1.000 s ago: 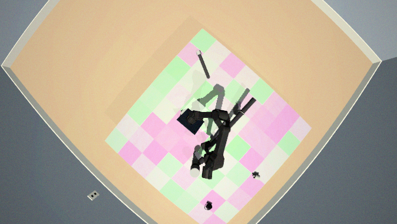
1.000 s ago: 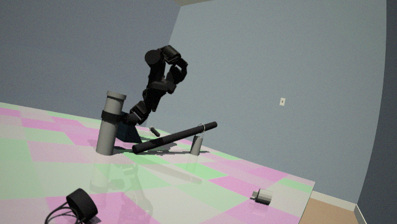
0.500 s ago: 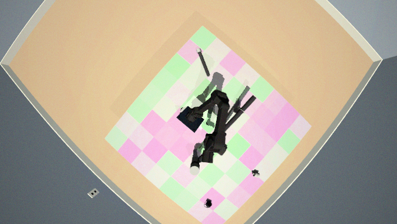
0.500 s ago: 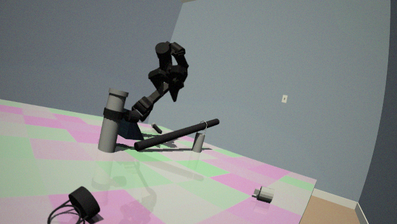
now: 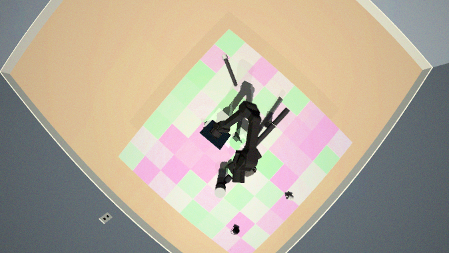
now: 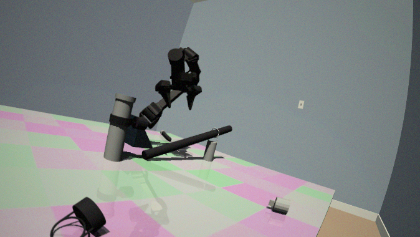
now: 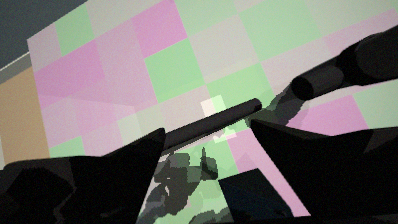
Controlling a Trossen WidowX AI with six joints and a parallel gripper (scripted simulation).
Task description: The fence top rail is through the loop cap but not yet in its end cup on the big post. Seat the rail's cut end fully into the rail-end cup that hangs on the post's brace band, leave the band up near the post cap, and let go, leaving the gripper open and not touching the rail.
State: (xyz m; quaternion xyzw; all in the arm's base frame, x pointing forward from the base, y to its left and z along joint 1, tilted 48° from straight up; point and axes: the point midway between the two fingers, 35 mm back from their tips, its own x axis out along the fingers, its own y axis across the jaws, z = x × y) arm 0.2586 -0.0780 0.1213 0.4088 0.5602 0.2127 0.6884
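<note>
The dark rail [image 5: 281, 116] [image 6: 184, 143] [image 7: 215, 121] slopes through the loop cap [image 6: 219, 133] on the small post [image 6: 210, 151]. Its lower end is down by the table, a little off the big post's foot. The big post [image 6: 114, 140] stands upright. Its black brace band [image 6: 119, 120] is on the upper part, below the post cap [image 6: 125, 98] [image 5: 220, 192]. The rail-end cup [image 6: 138, 122] [image 7: 317, 84] hangs on the band's side, above and apart from the rail's lower end. My gripper [image 6: 179, 108] [image 7: 207, 127] is open and empty, high above the rail, touching nothing.
My arm's dark base [image 5: 220, 142] [image 6: 137, 139] [image 7: 255, 195] stands behind the big post. A short dark rod [image 5: 230, 71] [image 6: 166, 136] lies farther back. A black ring with wires [image 5: 235, 229] [image 6: 89, 215] and a grey fitting [image 5: 289, 195] [image 6: 281, 206] lie toward the front.
</note>
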